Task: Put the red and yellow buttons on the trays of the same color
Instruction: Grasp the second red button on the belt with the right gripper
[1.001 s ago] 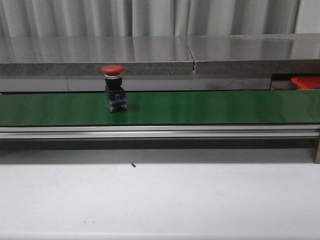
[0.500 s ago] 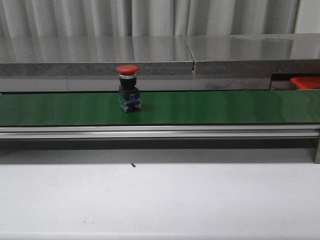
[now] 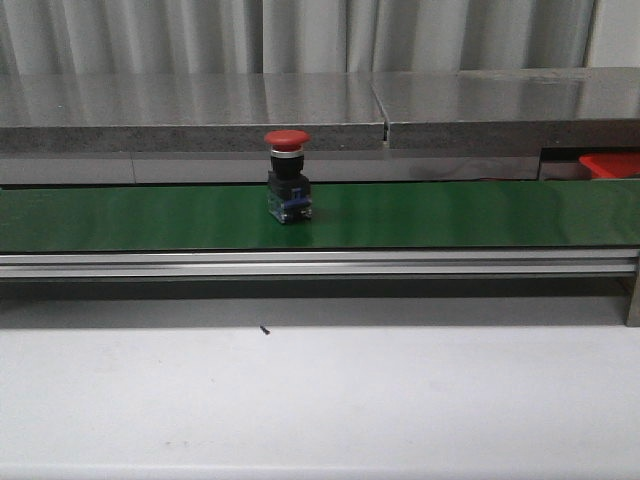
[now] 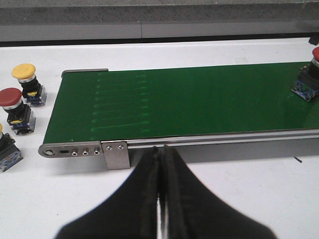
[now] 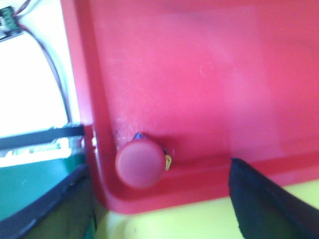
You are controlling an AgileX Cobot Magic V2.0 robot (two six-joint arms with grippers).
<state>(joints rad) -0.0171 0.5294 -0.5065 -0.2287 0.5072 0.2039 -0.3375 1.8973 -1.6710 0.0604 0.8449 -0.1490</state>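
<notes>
A red button (image 3: 288, 186) stands mid-belt (image 3: 450, 215), open green either side; left end effector (image 4: 160, 154) pressed together, right end effector (image 5: 159, 194) spread above the red tray (image 5: 199, 74)

A long green conveyor belt (image 3: 450, 213) ran across on a silver aluminium frame (image 3: 320, 265), a grey stone-like ledge (image 3: 190, 112) stood behind it under pale corrugated wall panels (image 3: 150, 35), and a white tabletop (image 3: 320, 400) lay in front.

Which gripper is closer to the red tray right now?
Right. The right gripper hangs open directly over the red tray. The left gripper, shut, sits at the belt's other end.
</notes>
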